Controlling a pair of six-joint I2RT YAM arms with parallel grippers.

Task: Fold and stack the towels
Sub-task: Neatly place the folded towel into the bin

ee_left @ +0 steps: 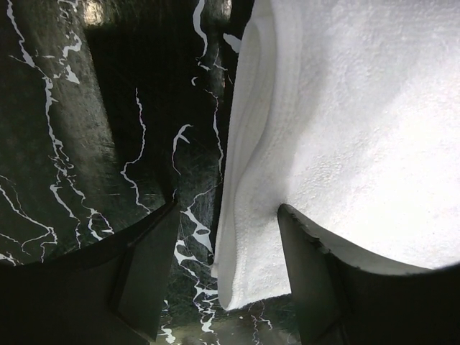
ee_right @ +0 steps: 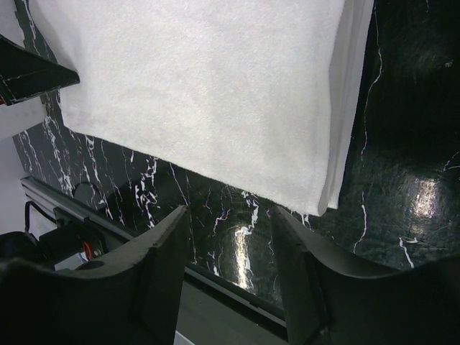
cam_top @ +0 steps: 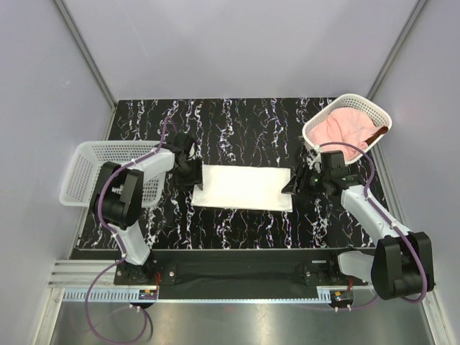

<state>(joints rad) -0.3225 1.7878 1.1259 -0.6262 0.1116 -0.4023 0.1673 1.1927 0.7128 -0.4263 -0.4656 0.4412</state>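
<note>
The bench [cam_top: 237, 122] is a black slab with white marbled veining, glossy enough to show lamp reflections in the wrist views. Pale grey walls [cam_top: 237, 43] enclose it on three sides. A metal rail [cam_top: 237, 295] runs along the near edge.

Left of the left tool [cam_top: 189, 167], a white mesh basket [cam_top: 83, 169] sits at the left bench edge, partly past it. The left tool is released. Its fingers stand apart, low over the short left end of the white towel [cam_top: 244, 187], with the layered hem lying in the gap.

The white towel lies flat, folded into a long rectangle between the two tools and well apart from both baskets. Bare bench shows beyond both of its long edges, far and near.

The right tool [cam_top: 298, 181] is also released, fingers apart with nothing between them, just beside the towel's right end.

Beyond the right tool, a second mesh basket [cam_top: 374, 115] sits at the far right corner. It holds the pale pink towel [cam_top: 341, 128] and the rust-brown towel [cam_top: 379, 133], of which only a strip shows.
</note>
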